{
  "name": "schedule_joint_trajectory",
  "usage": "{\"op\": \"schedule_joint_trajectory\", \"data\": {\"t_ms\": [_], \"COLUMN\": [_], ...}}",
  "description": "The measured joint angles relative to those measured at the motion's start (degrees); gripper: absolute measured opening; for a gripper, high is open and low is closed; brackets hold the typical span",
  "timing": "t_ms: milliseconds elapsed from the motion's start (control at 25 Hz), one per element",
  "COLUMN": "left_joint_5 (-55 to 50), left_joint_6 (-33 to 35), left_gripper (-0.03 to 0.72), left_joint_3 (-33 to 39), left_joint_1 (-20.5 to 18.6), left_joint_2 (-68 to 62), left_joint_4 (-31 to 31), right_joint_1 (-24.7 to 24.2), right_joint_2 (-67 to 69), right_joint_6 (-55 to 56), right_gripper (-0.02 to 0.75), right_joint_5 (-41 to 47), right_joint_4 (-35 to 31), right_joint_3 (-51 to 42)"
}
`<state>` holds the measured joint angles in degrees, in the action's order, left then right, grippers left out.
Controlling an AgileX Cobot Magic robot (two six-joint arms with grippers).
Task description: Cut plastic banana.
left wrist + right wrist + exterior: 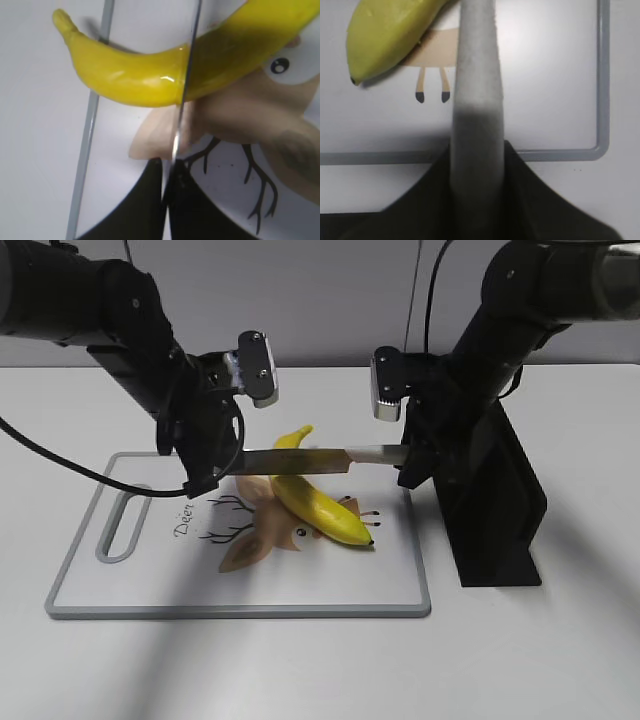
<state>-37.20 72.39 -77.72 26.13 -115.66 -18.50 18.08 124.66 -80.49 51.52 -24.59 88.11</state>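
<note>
Nearest the lens in my right wrist view is the pale grey knife handle (476,100), clamped between my right gripper's (477,165) dark fingers and running straight away from the camera.

The banana (318,498) lies on the white cutting board (380,585), over a printed deer drawing (262,540). Its long axis runs on a slant: the stem end points to the far edge of the board, the small dark tip toward the near right corner, with the curve bulging toward the near left. In the left wrist view the stem end just passes the board's grey rim.

The knife (300,460) stretches level and sideways across the banana, near its stem half. The left wrist view shows the thin blade edge crossing the yellow skin; whether it presses into the fruit or only lies across it, I cannot tell.

My left gripper (205,480) is closed on the blade's tip end, its dark fingers (150,210) pinched together around the steel. My left arm comes in from the upper left, bent down to the board; my right arm comes down from the upper right beside a black stand (495,540).

The board has a grey rim and a slot handle at its left end, and rests on a plain white table (320,670). A pale wall (330,290) closes the back, with black cables hanging before it.
</note>
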Motion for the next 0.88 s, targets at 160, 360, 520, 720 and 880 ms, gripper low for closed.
{"op": "schedule_joint_trajectory", "data": {"t_ms": [160, 360, 520, 720, 880], "left_joint_5": [-0.4, -0.5, -1.8, -3.2, -3.9], "left_joint_6": [0.3, 0.4, 0.0, -0.3, -0.3], "left_gripper": [0.008, 0.008, 0.006, 0.001, 0.001], "left_joint_3": [-0.6, -0.6, 0.2, 0.8, 0.8], "left_joint_1": [0.0, 0.0, 0.1, 0.3, 0.3], "left_joint_2": [-0.5, 0.3, 1.6, 5.9, 9.5], "left_joint_4": [-0.8, -0.8, -0.7, 0.2, 0.8], "right_joint_1": [-0.1, -0.1, 0.1, 0.3, 0.3], "right_joint_2": [1.5, 0.7, -1.7, -6.6, -9.7], "right_joint_6": [0.0, 0.2, 0.6, 1.3, 1.5], "right_gripper": [0.190, 0.190, 0.188, 0.187, 0.186], "right_joint_5": [-0.1, -0.1, 0.8, 2.0, 3.2], "right_joint_4": [0.5, 0.5, 0.4, 0.6, 0.4], "right_joint_3": [0.1, 0.1, -0.1, -0.1, -0.1]}}
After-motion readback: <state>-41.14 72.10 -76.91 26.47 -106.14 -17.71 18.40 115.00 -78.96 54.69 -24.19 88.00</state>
